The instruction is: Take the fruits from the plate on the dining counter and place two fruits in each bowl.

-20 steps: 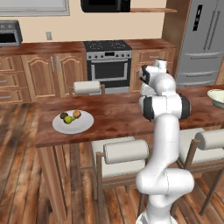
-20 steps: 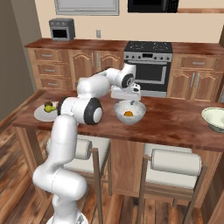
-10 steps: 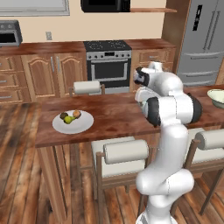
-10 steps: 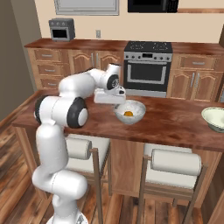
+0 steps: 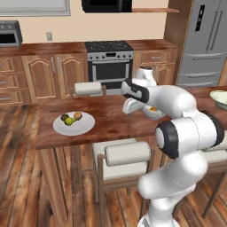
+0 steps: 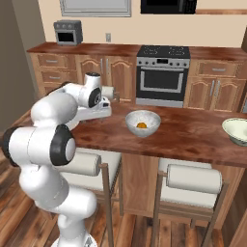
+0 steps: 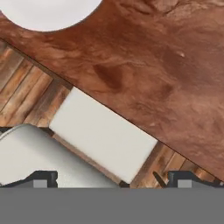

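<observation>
The pale plate (image 5: 84, 127) lies on the left part of the dining counter (image 5: 108, 119). On it are a dark olive fruit (image 5: 64, 117), a yellow-green pear (image 5: 69, 121) and a tan-orange fruit (image 5: 78, 115). The round orange (image 6: 141, 125) rests in the nearer bowl (image 6: 143, 122), which my arm partly hides in the left base view. A second bowl (image 6: 236, 130) stands at the counter's right end. My gripper (image 5: 130, 108) hangs open and empty above the counter between that bowl and the plate. In the hand view the plate's rim (image 7: 48, 12) shows at the top left, beyond the wide-apart fingertips (image 7: 42, 177).
Cushioned stools (image 5: 124, 155) stand along the counter's near side, one seat (image 7: 103, 133) right below the hand. Another stool (image 5: 88, 88) is on the far side. Cabinets, a stove (image 5: 108, 62) and a fridge (image 5: 206, 40) line the back wall.
The arm has swung left from above the bowl with the orange toward the plate. The orange stays in the bowl. The jaws stay open.
</observation>
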